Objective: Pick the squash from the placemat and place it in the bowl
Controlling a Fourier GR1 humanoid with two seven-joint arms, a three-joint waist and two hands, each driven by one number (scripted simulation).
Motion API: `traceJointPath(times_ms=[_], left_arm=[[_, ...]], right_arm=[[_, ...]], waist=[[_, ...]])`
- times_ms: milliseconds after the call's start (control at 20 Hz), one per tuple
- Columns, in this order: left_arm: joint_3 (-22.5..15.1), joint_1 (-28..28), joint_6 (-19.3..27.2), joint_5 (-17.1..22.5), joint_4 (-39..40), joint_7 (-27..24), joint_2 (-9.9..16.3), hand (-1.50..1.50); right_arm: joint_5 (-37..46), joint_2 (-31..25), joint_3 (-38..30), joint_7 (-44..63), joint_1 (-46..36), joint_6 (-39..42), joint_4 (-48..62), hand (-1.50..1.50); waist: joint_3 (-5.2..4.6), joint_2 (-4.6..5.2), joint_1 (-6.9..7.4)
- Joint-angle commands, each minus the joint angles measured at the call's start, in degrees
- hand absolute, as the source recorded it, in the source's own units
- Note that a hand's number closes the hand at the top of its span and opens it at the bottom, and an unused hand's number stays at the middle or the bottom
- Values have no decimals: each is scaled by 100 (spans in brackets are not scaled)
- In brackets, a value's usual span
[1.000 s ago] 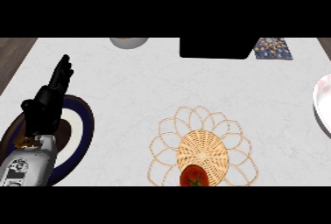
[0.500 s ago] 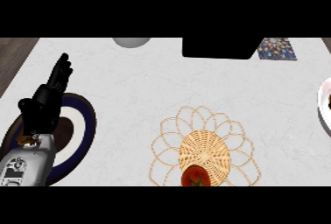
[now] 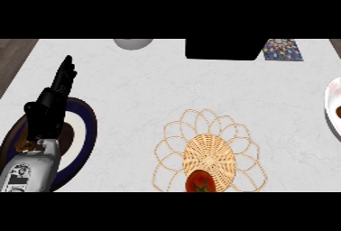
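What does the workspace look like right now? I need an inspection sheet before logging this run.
Surface: pale marbled counter; dark wood shows at its far corners.
Job's things: red-orange squash on the woven placemat, at its near edge. A white bowl, cut off by the right edge, has something brown inside.
Clutter: dark-rimmed plate at left, under the left arm; grey round object at the far edge; black box; patterned item beside it.
Hands: left hand open, fingers straight, over the plate, holding nothing. Right hand not in view.
Cables: nothing seen.
Surroundings: only dark wood seen beyond the counter.
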Motion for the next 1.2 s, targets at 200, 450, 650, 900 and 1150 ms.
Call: traceJointPath(times_ms=[200, 450, 650, 900, 1150], left_arm=[[94, -71, -19, 21, 137, -8, -17, 0], [149, 137, -37, 64, -19, -96, -10, 0], [96, 214, 27, -46, -135, -13, -33, 0], [163, 158, -52, 46, -120, 69, 0, 0], [178, 267, -47, 4, -100, -53, 6, 0]], right_arm=[[-487, -881, -442, -392, 384, 1361, 610, -150], [-798, -1227, -682, -768, 870, 2330, 766, -150], [-832, -1314, -620, -1160, 1379, 2935, 678, -150], [-866, -1182, -485, -1513, 1736, 3220, 411, -150], [-1076, -1154, -509, -1564, 2001, 3351, 268, -150]], waist=[[0, -15, -99], [6, -35, -122], [13, -56, -169], [13, -74, -222], [2, -87, -241]])
